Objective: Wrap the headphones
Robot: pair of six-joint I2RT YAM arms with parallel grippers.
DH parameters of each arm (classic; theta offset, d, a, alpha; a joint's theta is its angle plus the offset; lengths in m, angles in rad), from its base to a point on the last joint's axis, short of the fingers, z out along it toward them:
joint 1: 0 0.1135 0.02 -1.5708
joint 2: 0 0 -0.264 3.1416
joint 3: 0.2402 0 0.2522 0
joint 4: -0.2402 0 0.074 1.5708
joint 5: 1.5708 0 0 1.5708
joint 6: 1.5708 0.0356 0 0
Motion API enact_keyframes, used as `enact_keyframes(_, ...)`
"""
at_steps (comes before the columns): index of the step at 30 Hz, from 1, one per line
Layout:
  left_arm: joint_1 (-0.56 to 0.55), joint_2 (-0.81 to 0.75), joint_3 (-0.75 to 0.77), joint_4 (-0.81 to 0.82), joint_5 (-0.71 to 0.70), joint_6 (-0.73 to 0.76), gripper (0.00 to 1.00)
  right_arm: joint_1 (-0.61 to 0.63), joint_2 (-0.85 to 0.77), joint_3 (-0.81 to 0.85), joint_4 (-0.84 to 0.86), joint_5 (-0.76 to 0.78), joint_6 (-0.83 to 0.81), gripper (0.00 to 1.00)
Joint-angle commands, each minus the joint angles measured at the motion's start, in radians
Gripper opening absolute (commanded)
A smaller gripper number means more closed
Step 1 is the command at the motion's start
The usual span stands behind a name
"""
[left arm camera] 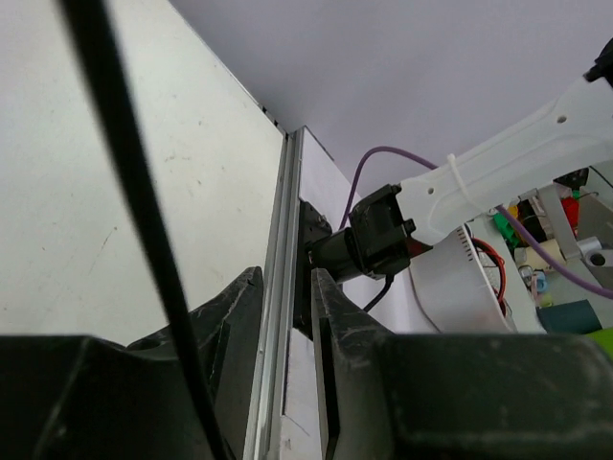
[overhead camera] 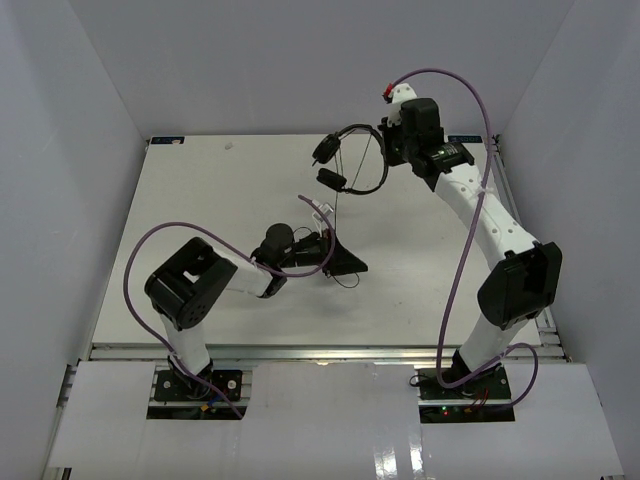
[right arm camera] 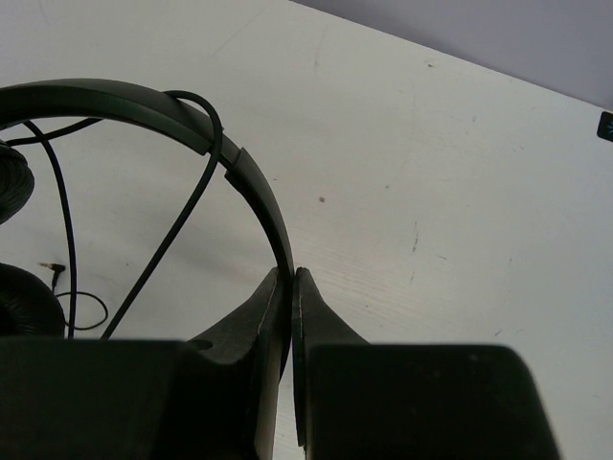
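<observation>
The small black headphones [overhead camera: 352,160] hang above the far middle of the white table [overhead camera: 200,200]. My right gripper [overhead camera: 388,148] is shut on their thin headband [right arm camera: 144,105], which runs between the fingertips in the right wrist view. Two padded earcups [right arm camera: 19,302] show at that view's left edge. The thin black cord [overhead camera: 337,215] drops from the headphones to the table beside my left gripper [overhead camera: 350,264]. In the left wrist view the cord [left arm camera: 144,211] crosses left of the jaws. My left gripper [left arm camera: 287,287] is open with nothing between its fingers.
White walls [overhead camera: 70,150] enclose the table on three sides. A metal rail [left arm camera: 283,220] marks the table's near edge, with the right arm's base [left arm camera: 374,235] beyond it. Purple robot cables [overhead camera: 465,250] loop around both arms. The cord's plug [right arm camera: 53,271] lies on the table.
</observation>
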Motion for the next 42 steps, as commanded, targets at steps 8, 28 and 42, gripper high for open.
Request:
enact_keyframes(8,-0.120,-0.027,0.018,-0.077,-0.080,0.154,0.38,-0.080,0.030,0.066,0.031,-0.155,0.201,0.08)
enact_keyframes(28,-0.192,0.104,-0.047,-0.046,-0.110,0.194,0.24,-0.166,-0.012,0.078,0.084,-0.368,0.387,0.08)
enact_keyframes(42,-0.116,-0.024,-0.074,-0.201,-0.157,0.426,0.30,-0.237,-0.132,-0.054,0.173,-0.742,0.408,0.08)
